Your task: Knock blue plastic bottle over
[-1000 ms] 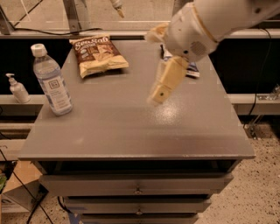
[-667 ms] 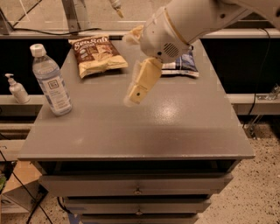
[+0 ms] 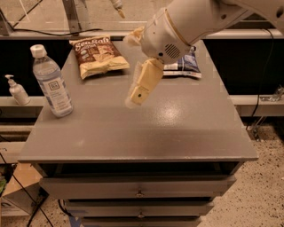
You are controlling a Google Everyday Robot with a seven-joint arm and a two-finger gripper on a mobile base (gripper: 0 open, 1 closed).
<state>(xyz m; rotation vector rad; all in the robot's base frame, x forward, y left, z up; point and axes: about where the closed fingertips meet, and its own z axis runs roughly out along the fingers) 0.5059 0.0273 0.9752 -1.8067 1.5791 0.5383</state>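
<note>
The cream, blocky gripper (image 3: 133,100), fingers wide open, hangs above the smooth grey table (image 3: 186,133), well right of the upright, clear, white-capped blue plastic bottle (image 3: 51,84).

**A lab or office test space, not a home**

I work at a grey metal cabinet (image 3: 177,133) with shallow drawers (image 3: 140,188) under its front edge, standing on a speckled hard floor (image 3: 262,195). Loose cables (image 3: 9,175) hang past the front left corner, beside a cardboard box (image 3: 17,195). A pump dispenser (image 3: 17,90) stands on a ledge off the left edge. Glass panes (image 3: 35,13) run behind the back edge. My gripper (image 3: 135,97) hangs over the tabletop's middle.
</note>
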